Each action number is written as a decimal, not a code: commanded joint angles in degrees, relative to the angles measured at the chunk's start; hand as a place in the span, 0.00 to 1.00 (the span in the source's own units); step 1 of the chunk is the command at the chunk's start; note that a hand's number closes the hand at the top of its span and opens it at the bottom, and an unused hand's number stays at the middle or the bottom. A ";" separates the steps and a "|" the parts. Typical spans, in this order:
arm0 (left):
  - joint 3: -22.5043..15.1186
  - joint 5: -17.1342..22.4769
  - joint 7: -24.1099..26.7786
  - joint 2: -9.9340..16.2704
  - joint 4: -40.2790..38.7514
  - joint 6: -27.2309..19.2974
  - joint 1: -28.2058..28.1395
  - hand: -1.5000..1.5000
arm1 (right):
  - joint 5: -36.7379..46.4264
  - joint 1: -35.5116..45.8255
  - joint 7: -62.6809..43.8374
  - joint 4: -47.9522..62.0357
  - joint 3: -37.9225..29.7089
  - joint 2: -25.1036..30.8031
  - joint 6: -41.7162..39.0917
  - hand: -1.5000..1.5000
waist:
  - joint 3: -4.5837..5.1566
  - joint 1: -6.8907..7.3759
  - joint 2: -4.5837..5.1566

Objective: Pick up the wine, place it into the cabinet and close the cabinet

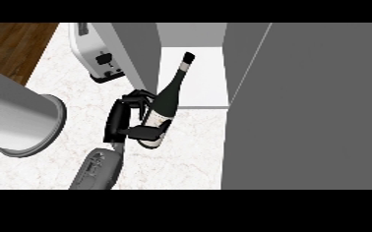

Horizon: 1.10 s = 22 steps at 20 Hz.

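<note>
Wine (169, 98), gripped low on its body by the curled left hand (129, 120), points neck-first up and away from it toward the open cabinet (200, 78).

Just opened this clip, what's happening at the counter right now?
One hand, at the view's left, is curled round the lower body of a dark wine bottle with a white label. The bottle tilts, its neck pointing toward the open cabinet, and its top already shows over the pale shelf. The cabinet door stands open at the right. A toaster sits behind on the marble counter, and a grey pot at the left edge. The other hand is not in view.
</note>
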<state>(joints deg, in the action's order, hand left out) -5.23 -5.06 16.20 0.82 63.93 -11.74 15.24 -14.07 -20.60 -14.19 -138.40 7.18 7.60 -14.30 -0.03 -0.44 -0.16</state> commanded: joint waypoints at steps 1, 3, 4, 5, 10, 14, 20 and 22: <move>-6.28 -2.65 -4.65 -0.78 0.14 -3.84 3.99 1.00 | -4.92 -0.68 -3.82 -6.68 -0.16 -0.96 1.81 0.00 | 0.03 -0.39 0.06; -6.67 -3.50 -6.28 -0.75 -2.66 -7.97 8.63 1.00 | -7.41 -2.60 -1.87 -6.90 -2.42 1.16 -1.27 0.00 | 0.01 -1.36 0.14; -6.95 -3.24 -4.77 -0.74 -3.51 -8.36 7.92 1.00 | -5.23 -5.87 -0.94 -8.85 0.75 0.60 -2.31 0.00 | 0.04 -1.74 0.06; -9.25 -2.48 -6.80 -0.72 1.72 -8.65 5.02 1.00 | -5.33 -0.93 -5.14 -8.78 0.07 -0.96 2.35 0.00 | 0.06 -0.49 0.05; -8.11 0.68 -9.86 -0.68 -0.14 -9.45 9.73 1.00 | -4.99 -7.04 1.79 -6.81 0.66 -0.17 -3.24 0.00 | 0.02 -1.79 0.00; -12.03 2.06 -12.59 -0.65 -3.29 -15.40 13.65 1.00 | -3.14 -4.05 3.28 -2.81 1.34 -0.89 -3.12 0.00 | 0.05 -2.88 0.39; -14.08 -1.48 -15.31 -0.62 -6.06 -20.74 14.85 1.00 | -5.22 -2.80 2.88 -3.43 -1.02 0.37 -3.73 0.00 | 0.03 -4.13 0.69; -13.81 -2.83 -16.29 1.01 -6.14 -18.48 14.65 1.00 | -5.28 -2.89 3.01 -2.68 -0.53 -0.39 -3.39 0.00 | 0.01 -3.02 0.54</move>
<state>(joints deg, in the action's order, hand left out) -16.98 -5.88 4.09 4.47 64.56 -34.18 16.74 -14.68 -22.67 -9.61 -137.36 7.60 7.06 -17.91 -0.61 -1.70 -0.71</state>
